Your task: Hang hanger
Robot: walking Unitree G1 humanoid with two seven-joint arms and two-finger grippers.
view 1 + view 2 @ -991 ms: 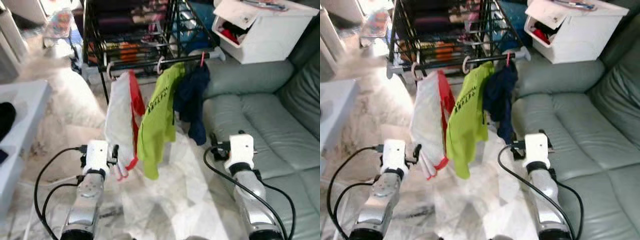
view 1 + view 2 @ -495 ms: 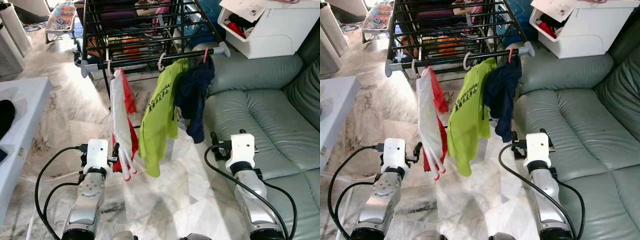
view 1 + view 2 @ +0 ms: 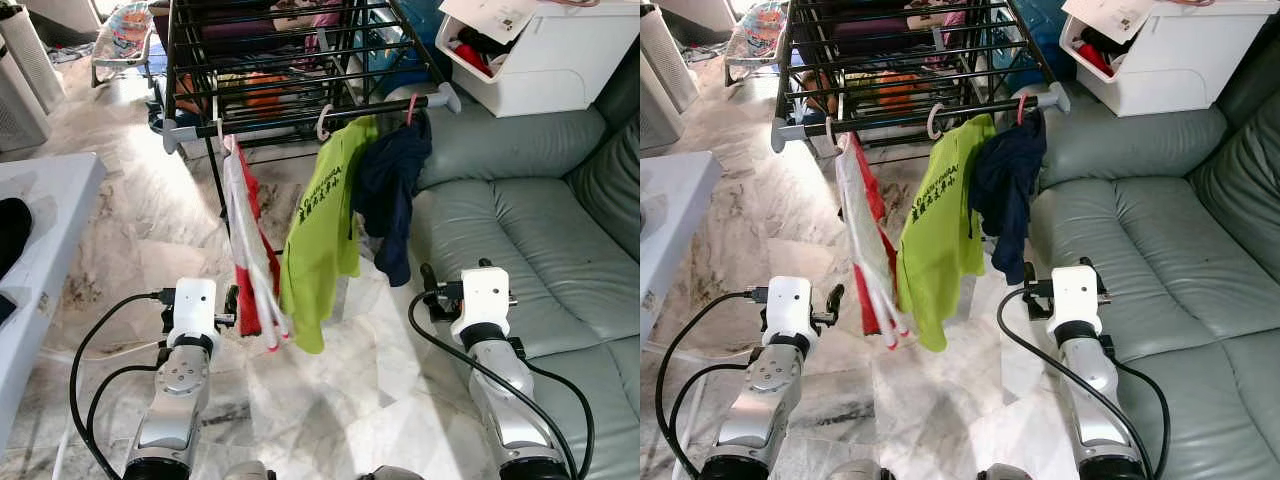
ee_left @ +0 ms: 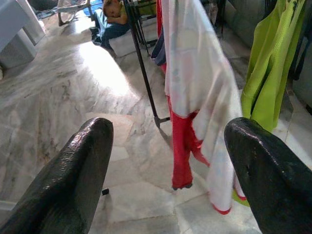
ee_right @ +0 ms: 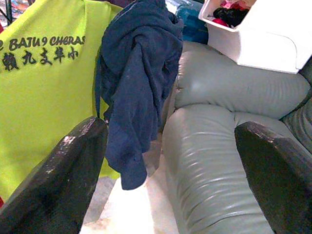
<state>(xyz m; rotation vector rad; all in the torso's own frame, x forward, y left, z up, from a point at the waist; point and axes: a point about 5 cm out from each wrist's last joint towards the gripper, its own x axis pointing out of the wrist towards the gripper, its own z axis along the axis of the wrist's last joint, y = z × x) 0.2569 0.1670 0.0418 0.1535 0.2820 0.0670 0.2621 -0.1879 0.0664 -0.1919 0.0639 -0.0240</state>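
A black drying rack carries a rail point(image 3: 290, 120) with grey end caps. On it hang a white-and-red garment point(image 3: 250, 250), a lime green shirt point(image 3: 322, 230) on a white hanger hook point(image 3: 322, 122), and a navy garment point(image 3: 388, 195) on a pink hook point(image 3: 409, 106). My left gripper point(image 3: 232, 300) is low, just left of the white-and-red garment's hem. Its wrist view shows it open point(image 4: 168, 129) with nothing held. My right gripper point(image 3: 428, 287) is below and right of the navy garment, also open point(image 5: 170, 127) and holding nothing.
A grey sofa point(image 3: 520, 230) fills the right side, with a white box point(image 3: 530, 60) of clothes behind it. A white table point(image 3: 40, 230) stands at the left. The rack's black legs point(image 4: 146, 68) come down to the marble floor point(image 3: 350, 380) ahead.
The view rose and sharpened after the earliest frame. The white-and-red garment has turned edge-on and its hem has swung right, away from my left gripper toward the lime shirt. Both arms are still.
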